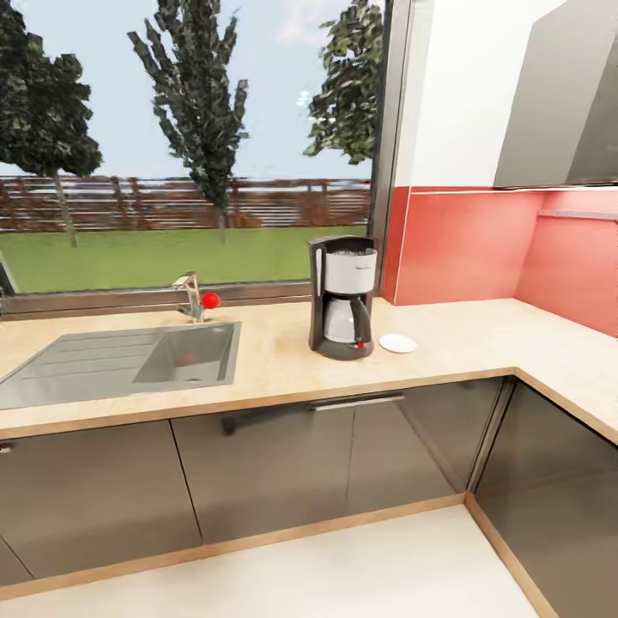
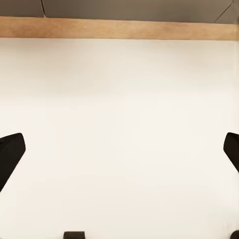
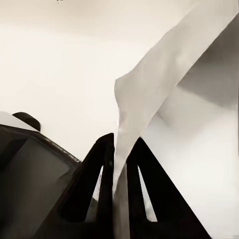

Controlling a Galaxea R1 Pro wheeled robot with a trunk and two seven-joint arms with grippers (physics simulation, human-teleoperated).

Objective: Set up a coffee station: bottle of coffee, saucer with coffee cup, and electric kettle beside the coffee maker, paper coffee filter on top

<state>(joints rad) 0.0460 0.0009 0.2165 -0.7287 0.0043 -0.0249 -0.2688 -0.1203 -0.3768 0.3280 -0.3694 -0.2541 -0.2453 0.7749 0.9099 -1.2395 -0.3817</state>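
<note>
The black and white coffee maker [image 1: 343,296] stands upright on the wooden countertop [image 1: 275,369], near the window corner. A small white saucer [image 1: 397,343] lies just to its right, a little apart from it. In the right wrist view my right gripper [image 3: 122,143] is shut on a thin white paper coffee filter [image 3: 164,74], which stretches out past the fingertips. My left gripper [image 2: 119,149] is open, its dark fingertips [image 2: 10,155] wide apart over pale floor, with nothing between them. The coffee bottle, cup and kettle are out of view.
A steel sink [image 1: 120,360] with a faucet [image 1: 193,296] sits left of the coffee maker. The counter turns a corner at the right [image 1: 575,369], under a grey wall cabinet [image 1: 558,103] and a red backsplash [image 1: 463,245]. Dark lower cabinets [image 1: 257,472] stand above pale floor [image 1: 343,575].
</note>
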